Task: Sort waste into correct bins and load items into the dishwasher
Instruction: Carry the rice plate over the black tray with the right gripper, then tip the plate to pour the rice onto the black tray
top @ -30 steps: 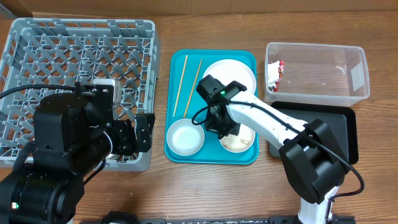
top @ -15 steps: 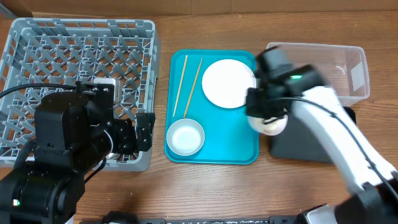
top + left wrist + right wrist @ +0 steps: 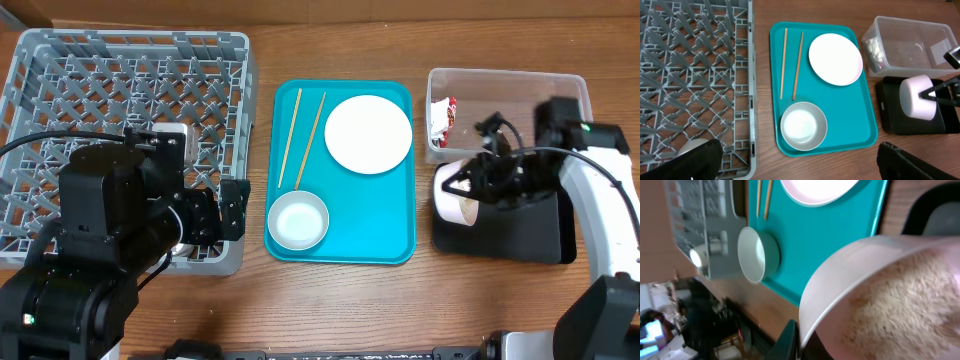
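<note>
**Right pincer [image 3: 478, 186] holds small white dish [image 3: 455, 200] tilted over black tray [image 3: 530, 222]**

We see it pinching the dish's rim, with rice scraps [image 3: 890, 305] lying inside. The tray sits directly beneath. Just beyond is the clear tub [image 3: 505, 73], holding the snack wrapper [image 3: 441, 120]. To the pincer's left, the teal tray [image 3: 370, 215] carries the plate [image 3: 368, 133], bowl [image 3: 298, 221] and chopsticks [image 3: 290, 138]. Farther left, the left pincer [image 3: 233, 210] is spread beside the grey rack [image 3: 100, 90].

no legible text or labels anywhere, print on the snack wrapper [image 3: 441, 118] too small to read
</note>
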